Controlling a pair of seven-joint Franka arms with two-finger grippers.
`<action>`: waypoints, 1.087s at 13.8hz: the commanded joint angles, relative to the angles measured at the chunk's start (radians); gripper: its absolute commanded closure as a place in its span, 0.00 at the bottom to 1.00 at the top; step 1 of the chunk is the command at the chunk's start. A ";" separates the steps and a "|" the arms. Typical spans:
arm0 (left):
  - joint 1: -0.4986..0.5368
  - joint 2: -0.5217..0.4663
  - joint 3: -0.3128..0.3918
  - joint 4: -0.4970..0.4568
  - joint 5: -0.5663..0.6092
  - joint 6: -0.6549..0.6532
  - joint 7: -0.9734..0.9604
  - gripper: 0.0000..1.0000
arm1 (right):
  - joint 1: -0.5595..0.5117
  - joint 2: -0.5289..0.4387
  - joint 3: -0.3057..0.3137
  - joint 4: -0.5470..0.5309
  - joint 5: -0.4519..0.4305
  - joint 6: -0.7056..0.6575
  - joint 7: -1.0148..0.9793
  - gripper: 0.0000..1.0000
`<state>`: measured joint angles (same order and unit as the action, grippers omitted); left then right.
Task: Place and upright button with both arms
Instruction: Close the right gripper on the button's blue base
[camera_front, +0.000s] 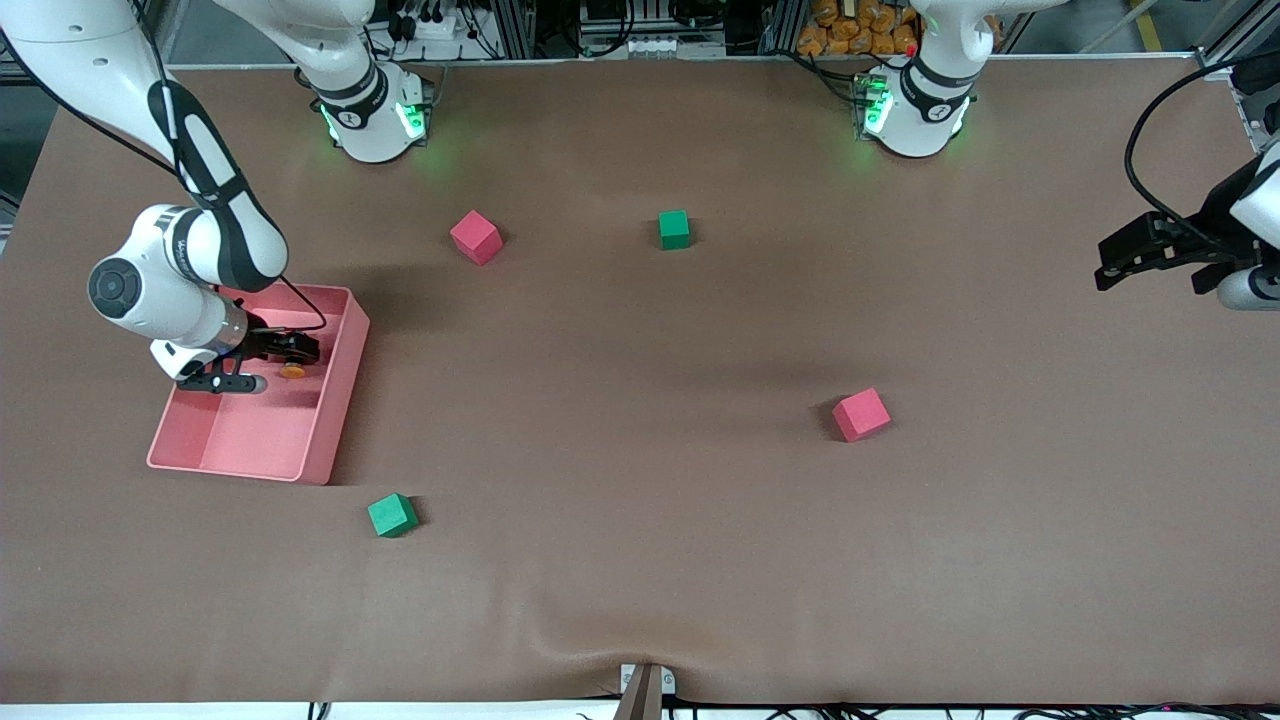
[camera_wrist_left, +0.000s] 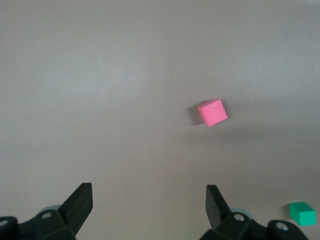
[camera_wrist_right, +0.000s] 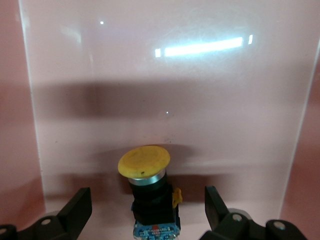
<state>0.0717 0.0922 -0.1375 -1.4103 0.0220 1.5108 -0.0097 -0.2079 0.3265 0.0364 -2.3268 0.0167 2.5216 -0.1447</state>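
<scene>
Now right claw straddles button, unclosed.

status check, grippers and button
Right gripper open, straddling button in pink bin. Left gripper open, waiting over bare table. Nothing in the way.

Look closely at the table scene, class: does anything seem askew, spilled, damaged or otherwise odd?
Little stands out. The orange-capped black push-button switch lies in the pink plastic tray between the open right pincer's fingers, seemingly not gripped. The brown table covering bulges and wrinkles slightly along its camera-side edge.
</scene>
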 joint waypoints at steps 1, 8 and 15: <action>0.034 -0.008 -0.005 0.005 0.016 -0.026 0.059 0.00 | -0.021 -0.001 0.016 -0.011 0.012 -0.004 -0.024 0.00; 0.056 -0.014 -0.022 -0.006 -0.004 -0.052 0.053 0.00 | -0.004 -0.001 0.019 -0.003 0.012 -0.112 -0.058 0.41; 0.057 -0.006 -0.047 -0.006 -0.033 -0.057 -0.003 0.00 | -0.004 -0.003 0.019 0.004 0.012 -0.132 -0.059 1.00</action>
<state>0.1185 0.0928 -0.1766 -1.4165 -0.0044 1.4659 -0.0027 -0.2074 0.3304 0.0506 -2.3250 0.0167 2.4036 -0.1850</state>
